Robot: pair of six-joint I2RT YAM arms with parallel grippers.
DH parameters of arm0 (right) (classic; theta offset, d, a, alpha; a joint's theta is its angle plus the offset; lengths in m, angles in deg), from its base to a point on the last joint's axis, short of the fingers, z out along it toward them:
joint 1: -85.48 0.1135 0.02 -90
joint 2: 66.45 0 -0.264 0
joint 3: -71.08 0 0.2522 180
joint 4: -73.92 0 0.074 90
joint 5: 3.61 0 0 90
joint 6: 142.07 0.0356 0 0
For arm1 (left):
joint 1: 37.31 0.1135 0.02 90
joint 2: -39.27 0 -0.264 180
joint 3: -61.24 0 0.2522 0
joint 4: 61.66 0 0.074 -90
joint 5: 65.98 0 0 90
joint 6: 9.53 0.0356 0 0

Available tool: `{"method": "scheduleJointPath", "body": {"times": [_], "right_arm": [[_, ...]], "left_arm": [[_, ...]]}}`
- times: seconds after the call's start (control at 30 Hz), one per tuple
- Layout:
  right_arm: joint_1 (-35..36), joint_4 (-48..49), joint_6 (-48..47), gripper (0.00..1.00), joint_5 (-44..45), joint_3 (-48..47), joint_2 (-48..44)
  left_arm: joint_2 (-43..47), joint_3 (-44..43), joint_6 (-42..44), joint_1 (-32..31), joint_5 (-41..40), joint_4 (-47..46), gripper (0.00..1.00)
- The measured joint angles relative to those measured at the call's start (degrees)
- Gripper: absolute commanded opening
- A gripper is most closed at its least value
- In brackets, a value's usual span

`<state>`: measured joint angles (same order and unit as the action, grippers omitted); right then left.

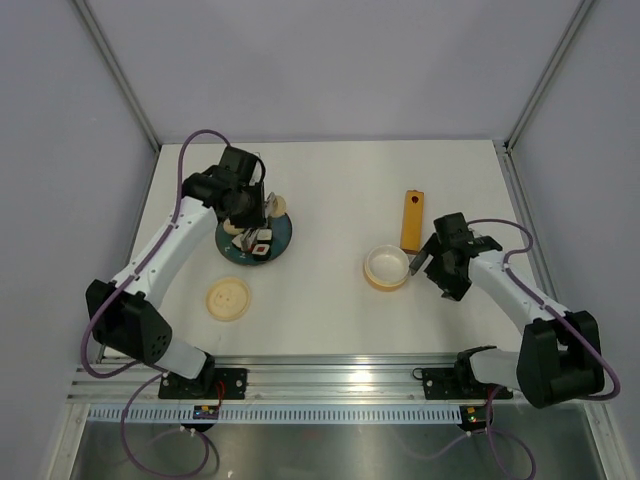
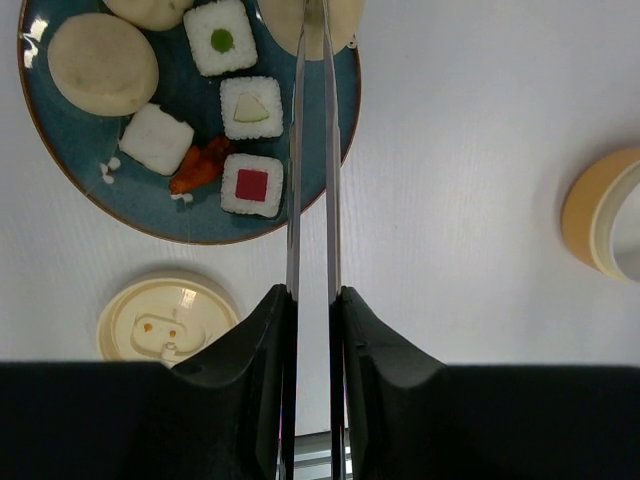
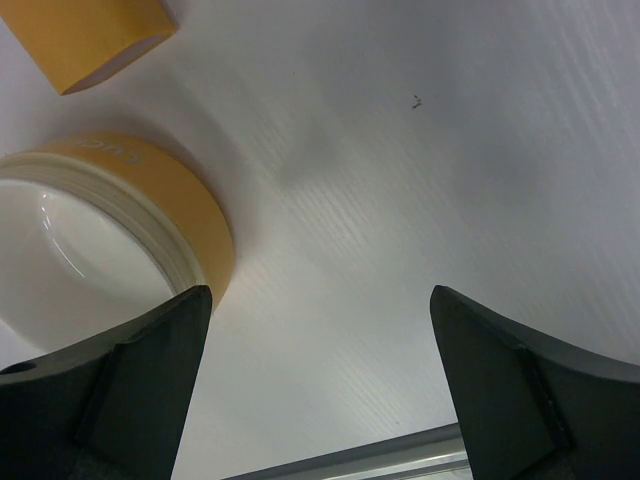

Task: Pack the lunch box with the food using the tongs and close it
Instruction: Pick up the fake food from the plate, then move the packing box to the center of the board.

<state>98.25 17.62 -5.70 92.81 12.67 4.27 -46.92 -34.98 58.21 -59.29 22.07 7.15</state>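
Left wrist view: the left pincer (image 2: 314,300), two matte black moulded fingers, is pinched in on the tongs (image 2: 296,180), pressing their two thin, bright metal arms close and almost parallel. The tongs' tips reach over the far edge of the plate (image 2: 190,92) to a pale bun at the top of the frame; whether they grip it I cannot tell.

The plate is round, glazed dark teal with a brownish rim. It holds smooth, matte beige buns (image 2: 103,62), three square-cut sushi rolls (image 2: 251,186) with green, pale and red centres, a white rice block (image 2: 157,138) and a small orange-red scrap (image 2: 200,165). The flat round cream lid (image 2: 165,320), with marks moulded in its middle, lies on the surface (image 1: 330,180) near the plate, toward the arm bases.

The surface is plain white and faintly ribbed, with a ridged aluminium rail (image 1: 330,372) along its near edge. Pale grey walls (image 1: 330,60) and slanted metal posts (image 1: 115,70) close it in.

Well apart to the right stands the tub (image 3: 190,200), round and shallow, with a yellow-orange outer wall and a glossy cream inside. The right pincer (image 3: 320,300) is spread wide just beside it, holding nothing. The long orange block (image 1: 412,220) lies just beyond the tub.
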Motion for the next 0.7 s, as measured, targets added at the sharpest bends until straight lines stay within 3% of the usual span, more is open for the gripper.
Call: {"method": "scheduleJointPath", "body": {"times": [0.23,0.57,0.7], "right_arm": [[3.0,4.2,2.0,0.99,-0.2,-0.6,6.5],[11.5,8.4,4.7,0.99,-0.7,-10.3,18.5],[11.8,8.5,5.0,0.99,-0.3,-11.1,18.6]], "left_arm": [[4.4,-1.1,0.0,0.0,2.2,0.4,0.0],[4.6,-1.0,0.2,-1.0,4.5,0.6,0.0],[4.6,-1.0,0.4,-3.7,4.8,0.7,0.0]]}}
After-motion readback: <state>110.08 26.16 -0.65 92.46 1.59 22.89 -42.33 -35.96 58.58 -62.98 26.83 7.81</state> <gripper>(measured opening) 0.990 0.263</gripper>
